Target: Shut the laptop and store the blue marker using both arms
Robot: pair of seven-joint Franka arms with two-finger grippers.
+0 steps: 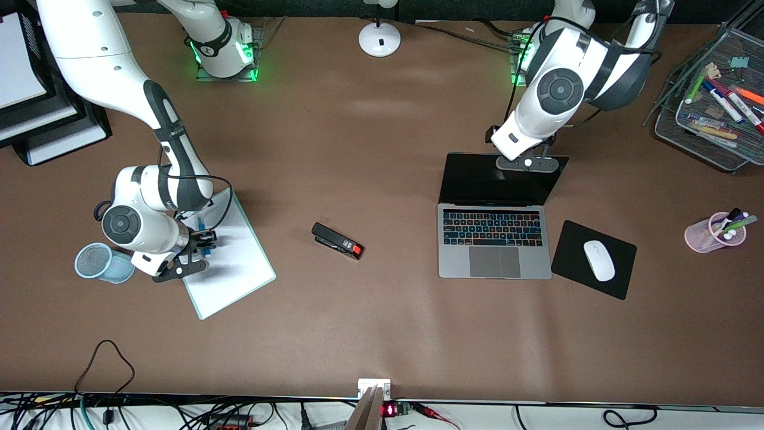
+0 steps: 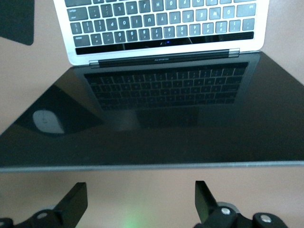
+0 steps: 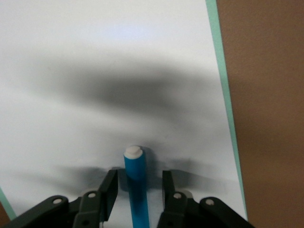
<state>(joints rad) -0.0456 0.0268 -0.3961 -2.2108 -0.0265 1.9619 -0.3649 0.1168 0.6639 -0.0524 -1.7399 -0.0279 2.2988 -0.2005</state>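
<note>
Right gripper low over the whiteboard, fingers apart on either side of the blue marker lying on the board, not yet clamped; mesh cup just beside it; left gripper spread open over the open laptop's screen edge.

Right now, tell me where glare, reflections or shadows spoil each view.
Front view: soft pale glare patches on the table. Left wrist view: the laptop screen mirrors its keys and the mouse. Right wrist view: broad blurred shadows across the whiteboard around the blue marker.
</note>
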